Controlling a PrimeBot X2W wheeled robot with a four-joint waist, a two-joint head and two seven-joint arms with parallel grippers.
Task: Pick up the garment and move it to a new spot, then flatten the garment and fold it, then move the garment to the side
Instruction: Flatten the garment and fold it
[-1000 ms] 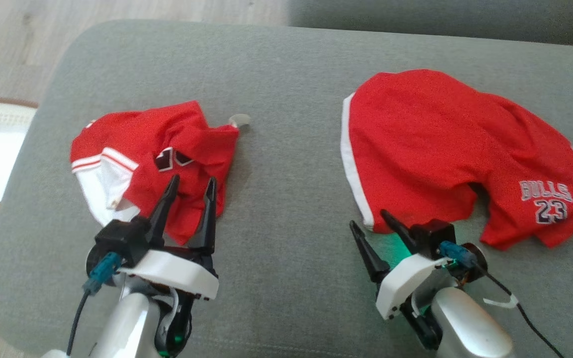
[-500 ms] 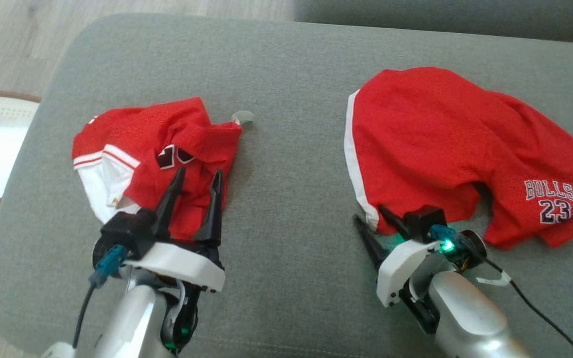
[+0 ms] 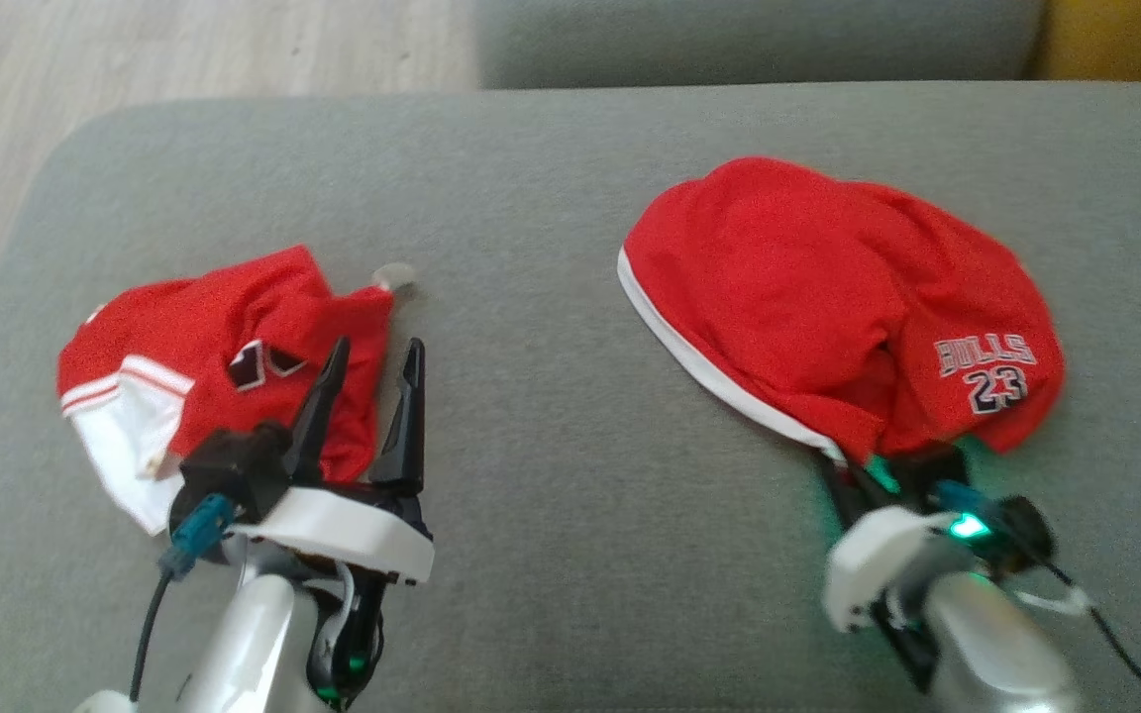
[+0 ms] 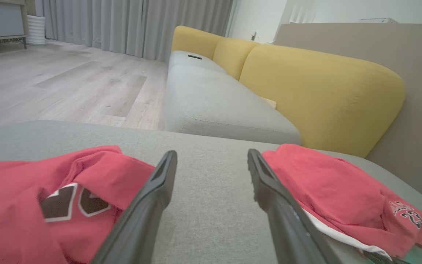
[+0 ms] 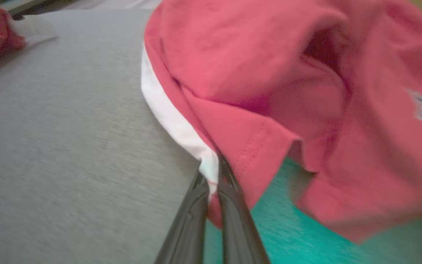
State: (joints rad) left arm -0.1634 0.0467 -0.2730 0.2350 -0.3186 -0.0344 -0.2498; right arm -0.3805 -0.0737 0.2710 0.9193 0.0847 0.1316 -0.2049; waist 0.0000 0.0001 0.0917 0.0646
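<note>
A broad grey upholstered seat cushion [image 3: 551,198] spans the head view, with pale wooden floor [image 3: 184,50] at 11 o'clock. The left wrist view looks past it to a second grey seat [image 4: 218,106] backed by yellow cushions [image 4: 317,91].

Two garments lie on the cushion, well apart. At 2 o'clock are red basketball shorts [image 3: 788,277], bunched into a mound, with one white side stripe [image 3: 719,381] along the near edge and a "BULLS 23" print [image 3: 985,371] that reads upright. At 9 o'clock is a crumpled red jersey [image 3: 224,317] with white trim.

Two arms reach in from the bottom edge. The left forearm [image 3: 254,634] rises from 7 o'clock. The left gripper [image 3: 376,347] points toward 12 with its two dark fingers spread wide and nothing between them, over the jersey's right edge. The right forearm [image 3: 996,644] comes in from 5 o'clock. The right gripper [image 3: 843,473] points toward 11, its fingers pinched tight on the shorts' near hem where the white stripe ends. The right wrist view shows the cloth clamped between the tips.
</note>
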